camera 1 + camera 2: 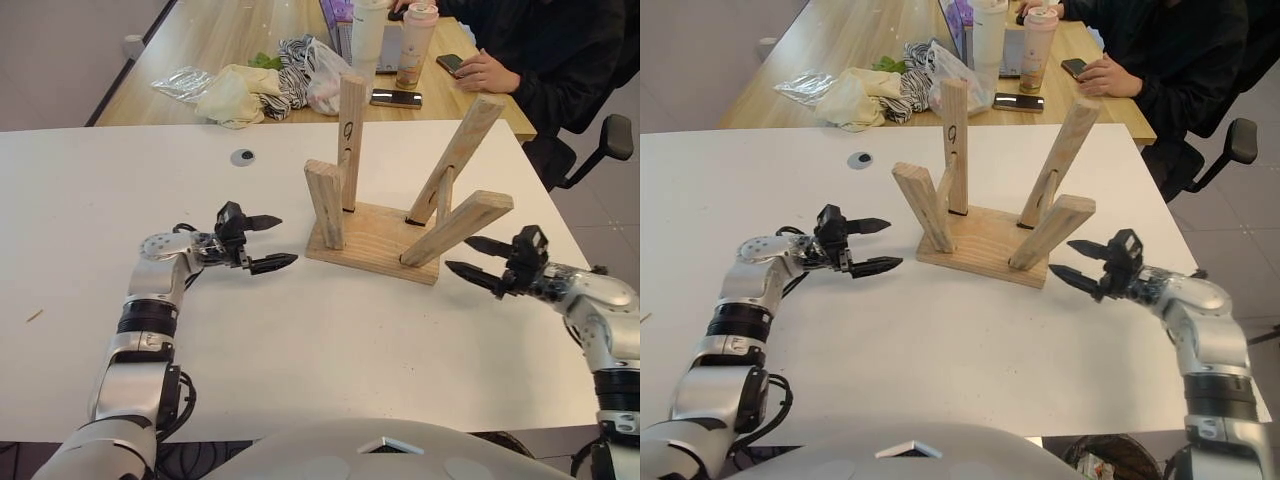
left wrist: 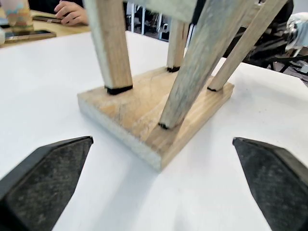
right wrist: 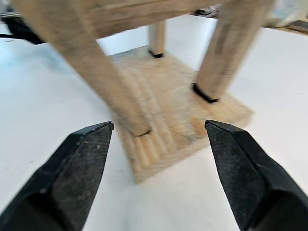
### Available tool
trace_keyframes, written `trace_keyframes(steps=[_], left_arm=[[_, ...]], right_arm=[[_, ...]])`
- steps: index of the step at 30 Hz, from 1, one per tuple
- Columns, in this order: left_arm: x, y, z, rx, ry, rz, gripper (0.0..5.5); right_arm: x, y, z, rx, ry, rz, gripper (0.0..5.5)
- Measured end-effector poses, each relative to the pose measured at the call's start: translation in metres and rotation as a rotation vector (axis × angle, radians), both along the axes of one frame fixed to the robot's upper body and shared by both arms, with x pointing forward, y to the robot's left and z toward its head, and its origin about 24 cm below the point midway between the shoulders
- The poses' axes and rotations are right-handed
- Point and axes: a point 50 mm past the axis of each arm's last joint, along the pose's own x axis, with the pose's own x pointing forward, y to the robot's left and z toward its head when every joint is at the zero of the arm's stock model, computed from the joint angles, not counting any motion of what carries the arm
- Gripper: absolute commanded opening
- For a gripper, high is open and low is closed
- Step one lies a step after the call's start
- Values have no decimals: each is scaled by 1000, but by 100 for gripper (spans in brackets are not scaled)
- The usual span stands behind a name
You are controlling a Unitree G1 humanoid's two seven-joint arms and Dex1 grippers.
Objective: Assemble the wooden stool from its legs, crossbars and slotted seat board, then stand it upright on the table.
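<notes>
From the head camera I see the stool (image 1: 385, 215) upside down on the table (image 1: 330, 370): the seat board (image 1: 372, 242) lies flat and four legs (image 1: 351, 135) stick up out of its slots, splayed outward. I can't make out the crossbars with any certainty. My left claw (image 1: 286, 240) rests low over the table with its fingers spread wide and nothing in them. The board is just ahead of its tips, not touching. My right claw (image 1: 457, 253) mirrors it on the other side, only part open and empty, with the nearest slanted leg (image 1: 458, 228) just beyond its fingertips.

At the left wrist, both dark fingers (image 2: 48, 173) frame a corner of the board, with the legs rising straight in front.

At the right wrist, the fingers (image 3: 82, 161) sit partly apart and the board's edge lies between and just past them. One leg leans over toward that claw.

I judge the assembly essentially done and the turn-over not yet started. Next I would bring both claws in, take hold on opposite sides, lift together and rotate. The legs may only be pushed into their slots, so an uneven pull could work one loose.
</notes>
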Motion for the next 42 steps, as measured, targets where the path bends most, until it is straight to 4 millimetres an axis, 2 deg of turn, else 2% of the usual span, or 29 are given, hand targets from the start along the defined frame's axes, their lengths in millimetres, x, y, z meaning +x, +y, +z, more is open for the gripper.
trace_keyframes(steps=[1, 5, 8, 11, 14, 23, 27, 30, 32, 35, 36, 38, 39, 42], left_arm=[[3, -7, 2, -15, -12, -12, 540], [11, -32, 12, -68, -40, -85, 459], [11, -40, 11, -78, -33, -113, 409], [9, -41, 9, -86, -16, -144, 350], [9, -43, 13, -93, -14, -151, 294], [0, -44, 23, -101, 3, -176, 182], [-18, -31, 38, -153, 99, -235, 137], [-39, -24, 45, -203, 213, -319, 103], [-59, -9, 57, -207, 330, -360, 100], [-68, 0, 63, -183, 402, -373, 100], [-65, 2, 63, -183, 403, -353, 99], [-55, 7, 62, -195, 413, -299, 159], [-48, 10, 61, -179, 407, -251, 172], [-34, 18, 44, -168, 463, -120, 217]], right_arm=[[1, 4, -1, 5, 4, 8, 350], [6, 21, 0, 41, 5, 49, 268], [12, 34, 1, 78, -7, 75, 214], [14, 35, 1, 82, 3, 79, 172], [15, 35, 2, 81, 0, 85, 166], [13, 33, 8, 111, 8, 100, 166], [0, 37, 24, 224, 109, 156, 166], [-12, 50, 33, 342, 216, 230, 159], [-25, 60, 40, 419, 378, 300, 147], [-27, 66, 46, 445, 502, 302, 141], [-24, 67, 47, 453, 536, 277, 141], [-13, 69, 49, 497, 555, 213, 141], [-5, 71, 49, 523, 555, 167, 179], [16, 62, 43, 536, 574, -34, 227]])
